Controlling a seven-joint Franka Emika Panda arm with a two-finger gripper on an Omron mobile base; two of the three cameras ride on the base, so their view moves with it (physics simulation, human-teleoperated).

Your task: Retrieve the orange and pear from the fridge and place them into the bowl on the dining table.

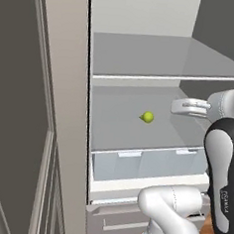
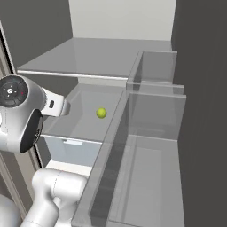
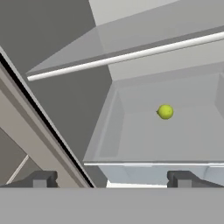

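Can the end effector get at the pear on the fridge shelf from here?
Probably yes: the end effector stands open at the shelf's front, and the pear lies alone on the shelf with nothing between them.

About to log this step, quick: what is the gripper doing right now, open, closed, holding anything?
Gripper: open, holding nothing, apart from the pear on the fridge shelf.

Cut off at 6 o'clock: gripper body. Fingertips (image 3: 41, 179) half hidden in the hand view.
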